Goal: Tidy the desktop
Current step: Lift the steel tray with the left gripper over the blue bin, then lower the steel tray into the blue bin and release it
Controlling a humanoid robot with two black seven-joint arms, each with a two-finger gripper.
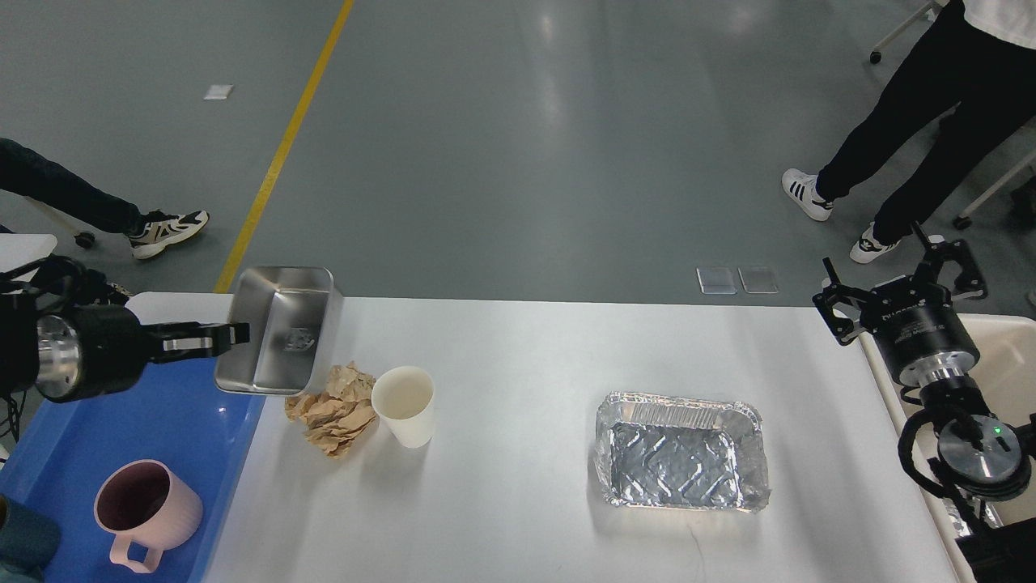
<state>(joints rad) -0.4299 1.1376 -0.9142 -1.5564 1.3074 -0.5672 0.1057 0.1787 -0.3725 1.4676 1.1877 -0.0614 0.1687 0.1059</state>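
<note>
White counter (pixel 526 453) carries a foil tray (pixel 681 452) and paper cup (pixel 405 405). Left gripper (pixel 235 336) jaws clamp the steel pan (pixel 279 330) rim. Right gripper (pixel 902 283) jaws spread wide, holding nothing.

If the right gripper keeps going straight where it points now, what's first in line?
The right gripper points away past the desktop edge; nothing shows before the floor and the standing person's shoes. Depth unclear.
</note>
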